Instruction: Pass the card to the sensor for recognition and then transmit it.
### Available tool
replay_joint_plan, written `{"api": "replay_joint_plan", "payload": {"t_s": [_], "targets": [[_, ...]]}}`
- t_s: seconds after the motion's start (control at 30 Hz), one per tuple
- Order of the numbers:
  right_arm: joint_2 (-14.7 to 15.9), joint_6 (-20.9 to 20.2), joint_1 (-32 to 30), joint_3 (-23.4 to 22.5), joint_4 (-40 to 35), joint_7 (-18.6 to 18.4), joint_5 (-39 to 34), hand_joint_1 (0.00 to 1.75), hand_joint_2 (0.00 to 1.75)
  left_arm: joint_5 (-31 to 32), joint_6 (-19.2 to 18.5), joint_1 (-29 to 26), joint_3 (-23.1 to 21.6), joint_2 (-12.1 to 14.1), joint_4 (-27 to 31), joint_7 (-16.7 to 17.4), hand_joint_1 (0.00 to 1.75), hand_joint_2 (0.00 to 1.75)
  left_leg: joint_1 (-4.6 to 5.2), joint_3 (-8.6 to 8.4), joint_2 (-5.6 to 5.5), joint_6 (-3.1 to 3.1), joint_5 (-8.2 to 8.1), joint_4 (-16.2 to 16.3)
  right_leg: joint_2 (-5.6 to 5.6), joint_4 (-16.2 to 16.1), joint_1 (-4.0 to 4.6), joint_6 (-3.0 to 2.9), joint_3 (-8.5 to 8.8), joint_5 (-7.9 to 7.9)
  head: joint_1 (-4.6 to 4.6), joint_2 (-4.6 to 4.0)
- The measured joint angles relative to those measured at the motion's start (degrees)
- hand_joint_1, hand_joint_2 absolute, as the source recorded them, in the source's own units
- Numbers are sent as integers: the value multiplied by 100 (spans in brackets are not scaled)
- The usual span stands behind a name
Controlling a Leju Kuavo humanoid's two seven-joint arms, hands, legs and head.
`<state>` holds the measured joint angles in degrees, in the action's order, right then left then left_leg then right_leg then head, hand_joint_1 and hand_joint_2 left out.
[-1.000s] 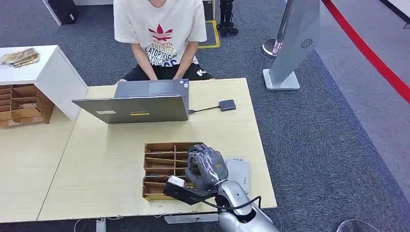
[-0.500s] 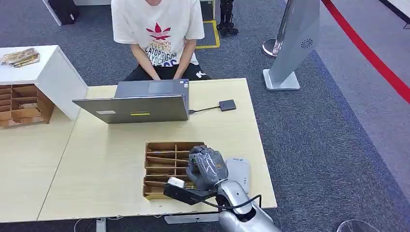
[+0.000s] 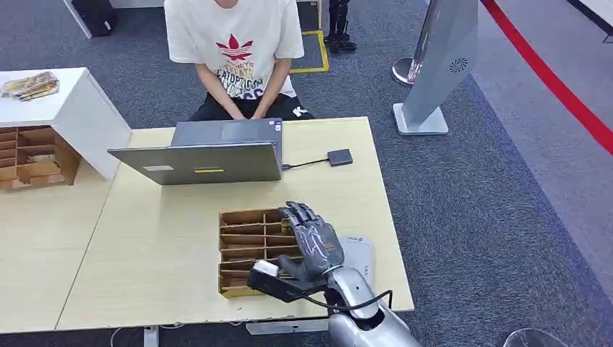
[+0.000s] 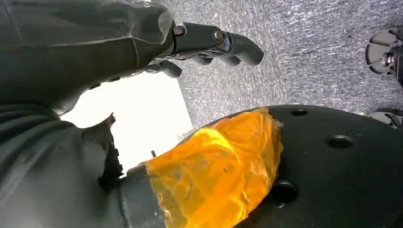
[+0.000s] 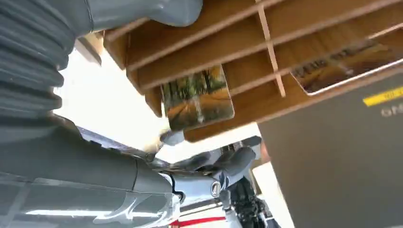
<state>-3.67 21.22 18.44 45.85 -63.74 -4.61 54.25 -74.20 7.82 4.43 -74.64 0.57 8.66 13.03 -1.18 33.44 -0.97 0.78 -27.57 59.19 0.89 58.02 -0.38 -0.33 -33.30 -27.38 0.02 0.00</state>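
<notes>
While standing in a slot of the wooden organiser [image 3: 249,249], the card [image 5: 197,97] with a picture of a tree-lined road is showing its upper end in the right wrist view, and a second card [image 5: 347,71] is lying in a neighbouring slot; the dividers are likely keeping the cards upright so that fingers can reach an edge. Right hand [image 3: 311,242]: hovering over the organiser's right side with its fingers spread and extended, holding nothing, seemingly poised to reach for a card. White sensor [image 3: 359,259]: lying flat on the table [image 3: 159,238] just beside the organiser, partly under the right arm, placed near for a short pass. Left hand [image 4: 209,45]: hanging over grey carpet, fingers slightly curled and apart, holding nothing. Laptop [image 3: 199,163]: standing open further back, wired to a small black box [image 3: 340,157]. Person [image 3: 235,50]: sitting behind the laptop, probably waiting to receive the card.
</notes>
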Motion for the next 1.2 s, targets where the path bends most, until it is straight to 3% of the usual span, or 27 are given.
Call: {"api": "replay_joint_plan", "payload": {"t_s": [0.77,0.87,0.9,1.03,1.13,1.2], "targets": [[168,92,-77,-374,-892,-7,31,24,175,-105,24,0,-33,0,0,-35,0,0,0,0,0,0,0,1,1,0,0,0,-1,0,0,0],[199,63,-156,-424,-1059,175,-337,37,175,-146,24,-1,-33,0,0,-39,0,0,0,0,0,0,0,1,1,0,0,0,-1,0,0,0],[230,-64,-214,-448,-1183,317,-618,51,175,-168,24,-3,-33,0,0,-50,0,0,0,0,-1,0,0,1,0,0,0,0,-1,0,0,0],[431,-529,-491,-463,-1731,732,-1611,52,175,-238,24,-5,-33,0,0,-68,0,0,0,3,-1,-1,-1,1,0,-1,0,0,-2,-1,2,0],[577,-586,-641,-463,-2028,782,-1718,84,175,-258,22,-5,-33,0,0,-70,0,0,0,3,-1,-1,-2,1,0,-2,0,1,-2,-1,0,0],[643,-649,-701,-463,-2159,818,-1781,91,175,-262,24,-6,-33,0,0,-72,0,0,0,2,0,-1,-2,1,0,-2,0,1,-2,-1,0,0]]}}
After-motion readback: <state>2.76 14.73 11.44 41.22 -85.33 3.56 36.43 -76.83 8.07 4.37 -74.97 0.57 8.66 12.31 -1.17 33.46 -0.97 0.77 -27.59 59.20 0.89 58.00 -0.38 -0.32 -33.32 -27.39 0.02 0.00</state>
